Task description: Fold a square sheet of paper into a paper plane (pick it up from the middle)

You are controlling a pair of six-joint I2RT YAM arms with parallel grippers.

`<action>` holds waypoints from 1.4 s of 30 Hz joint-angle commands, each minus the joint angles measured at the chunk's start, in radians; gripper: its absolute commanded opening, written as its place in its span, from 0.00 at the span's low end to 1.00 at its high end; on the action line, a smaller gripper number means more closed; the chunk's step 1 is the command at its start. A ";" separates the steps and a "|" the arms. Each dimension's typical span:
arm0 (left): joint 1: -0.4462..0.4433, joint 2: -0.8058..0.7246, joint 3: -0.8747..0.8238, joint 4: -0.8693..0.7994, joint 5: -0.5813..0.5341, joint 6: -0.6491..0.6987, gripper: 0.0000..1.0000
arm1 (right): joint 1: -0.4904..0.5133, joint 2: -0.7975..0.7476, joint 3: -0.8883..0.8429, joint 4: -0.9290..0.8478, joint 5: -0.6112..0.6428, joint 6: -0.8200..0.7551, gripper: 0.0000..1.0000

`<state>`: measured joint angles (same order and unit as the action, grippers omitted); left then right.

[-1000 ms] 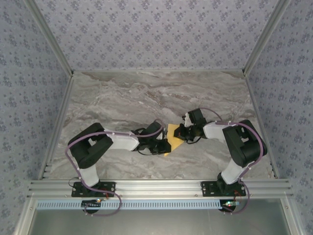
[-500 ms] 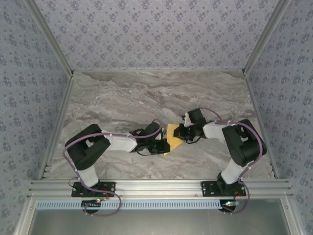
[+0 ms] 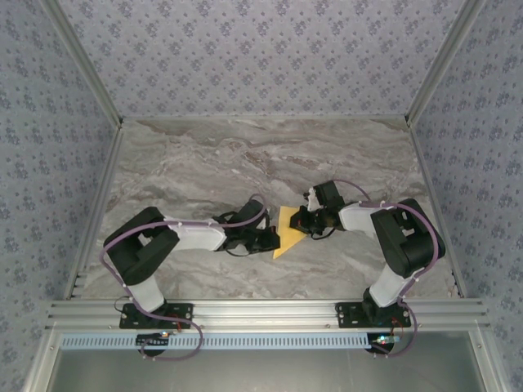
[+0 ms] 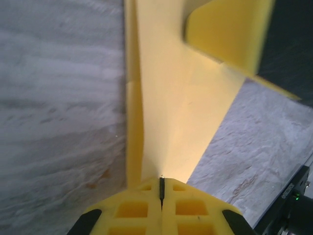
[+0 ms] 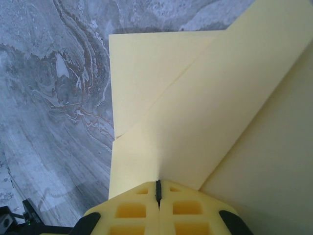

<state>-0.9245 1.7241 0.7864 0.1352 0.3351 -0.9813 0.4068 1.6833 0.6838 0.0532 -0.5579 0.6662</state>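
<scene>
The square sheet of paper (image 3: 288, 234) is a yellow folded triangle, held between both arms at the middle of the marble table (image 3: 245, 155). My left gripper (image 3: 270, 239) meets it from the left and my right gripper (image 3: 302, 222) from the right. Seen from the left wrist, my gripper (image 4: 161, 182) is shut on the paper's (image 4: 181, 107) edge, with a folded strip running along its left side. On the right wrist camera, my gripper (image 5: 158, 185) is likewise shut on the paper (image 5: 195, 112), whose layered flaps spread out ahead over the table.
Aluminium rails (image 3: 261, 310) run along the table's near edge by the arm bases. Slanted frame posts (image 3: 90, 82) and wallpapered walls close in the left, right and back. Open marble lies behind the grippers.
My left gripper has closed on the paper and drawn slightly left, its elbow shifting left too. More of the yellow paper now shows as a triangle between the grippers. The right arm has held still.
</scene>
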 commanded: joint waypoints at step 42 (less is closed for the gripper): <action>-0.026 0.051 0.012 -0.235 -0.021 0.048 0.00 | 0.064 0.000 -0.027 -0.068 0.033 -0.138 0.00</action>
<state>-0.9375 1.7428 0.8093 0.0566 0.3431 -0.9585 0.5190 1.6421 0.6472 0.0326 -0.6010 0.5632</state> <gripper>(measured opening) 0.061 0.043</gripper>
